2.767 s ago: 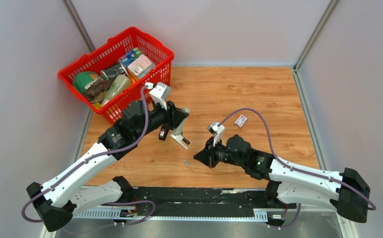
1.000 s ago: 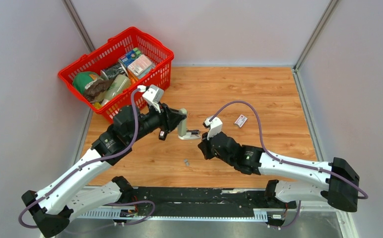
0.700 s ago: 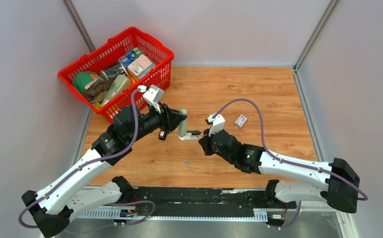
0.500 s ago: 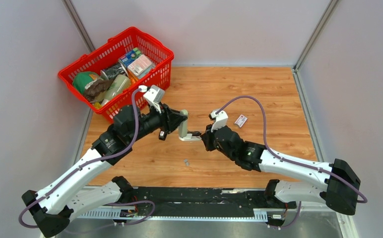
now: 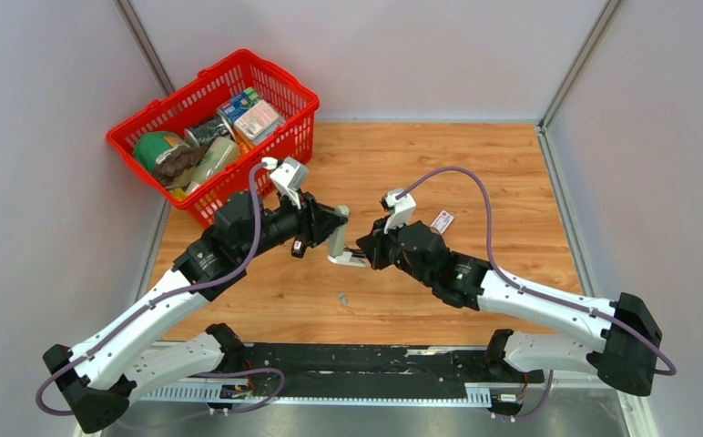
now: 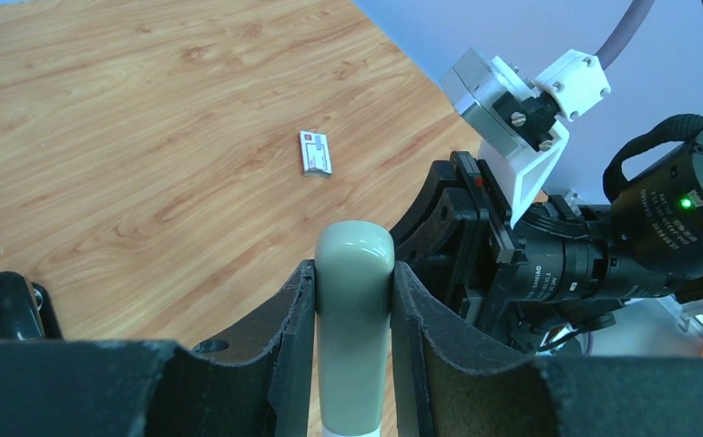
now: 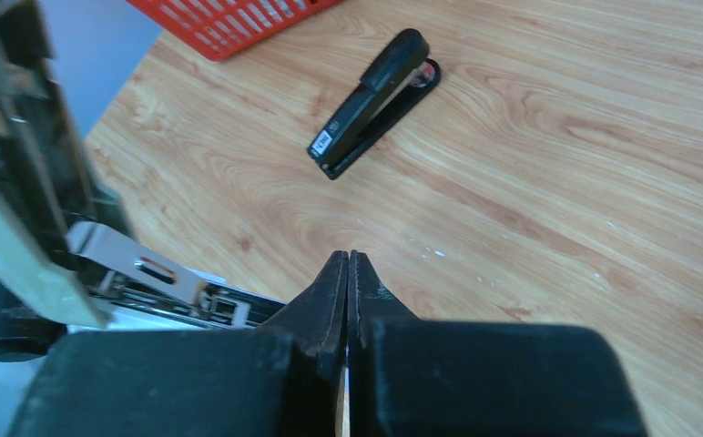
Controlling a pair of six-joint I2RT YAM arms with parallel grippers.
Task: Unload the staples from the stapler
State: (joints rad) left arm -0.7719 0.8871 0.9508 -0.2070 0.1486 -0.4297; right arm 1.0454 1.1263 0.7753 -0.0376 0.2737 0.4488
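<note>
Smooth wood-grain table [image 5: 475, 173], black plastic stapler [image 7: 375, 96], glossy beige bar [image 6: 354, 273], red plastic basket [image 5: 266, 150].

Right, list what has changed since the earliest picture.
The right gripper, shut throughout, has moved forward from near the staple strip up to the open metal magazine of the grey-beige stapler; contact is unclear. The left gripper, clamped on that stapler, has turned it so the magazine points toward the right arm rather than slanting toward the near edge. Unchanged: staple strip, black stapler, white-and-red box, red basket.
</note>
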